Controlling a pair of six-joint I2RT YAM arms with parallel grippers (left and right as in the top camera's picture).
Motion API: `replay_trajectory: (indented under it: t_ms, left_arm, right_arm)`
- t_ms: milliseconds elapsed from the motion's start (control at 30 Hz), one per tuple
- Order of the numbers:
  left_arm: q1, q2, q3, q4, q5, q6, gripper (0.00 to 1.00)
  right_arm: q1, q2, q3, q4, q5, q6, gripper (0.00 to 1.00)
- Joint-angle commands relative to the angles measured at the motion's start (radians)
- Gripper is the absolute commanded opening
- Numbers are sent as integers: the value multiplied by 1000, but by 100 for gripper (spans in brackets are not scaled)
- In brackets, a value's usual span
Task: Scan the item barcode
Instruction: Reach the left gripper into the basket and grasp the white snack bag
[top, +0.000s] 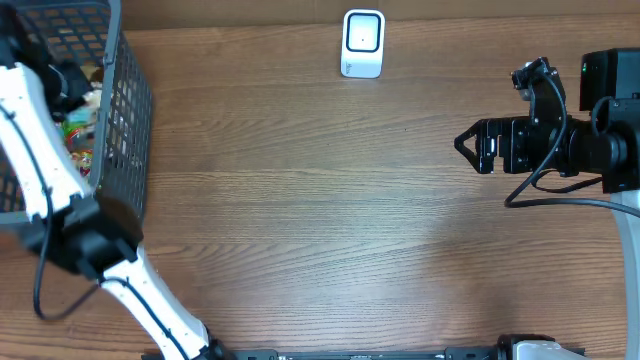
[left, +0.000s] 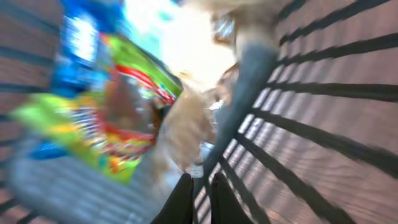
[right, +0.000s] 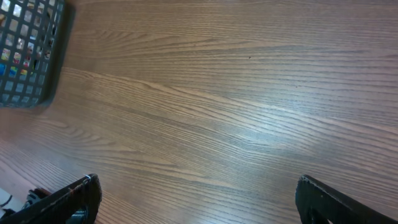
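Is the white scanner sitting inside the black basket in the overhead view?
No, the white scanner stands on the wooden table near its far edge, well apart from the black basket.

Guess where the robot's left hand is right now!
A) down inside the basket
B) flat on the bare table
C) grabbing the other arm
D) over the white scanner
A: from above, the left arm reaches down into the basket, and its own camera shows the left hand with basket bars and blurry snack bags around it.
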Motion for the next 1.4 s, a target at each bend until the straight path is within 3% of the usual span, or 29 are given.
replay_trajectory:
  t_ms: [0,167,200,300,367,533,1233,1367]
  left_arm:
    - [-7,-144,10,-4,-44,-26,4]
    - [-7,-199,10,-2,-44,-29,4]
    - [-7,-195,9,-2,-45,-27,10]
    - [-7,-159,8,11,-44,5,45]
    - [-7,-126,8,28,-44,23,61]
    - [-5,-17,8,76,-41,45,78]
    - [-8,391,8,56,1,103,76]
    - [-10,427,1,58,1,103,70]
  right_arm:
    - [2,-12,27,2,-8,2,100]
    - [2,-12,27,3,-8,2,100]
    - [2,-12,27,5,-8,2,100]
    - [2,-12,27,9,-8,2,100]
    - [2,-12,27,9,-8,2,100]
    - [2,-12,27,6,-8,2,100]
    - [2,-11,27,-9,-8,2,100]
    - [2,-12,27,-9,-8,3,100]
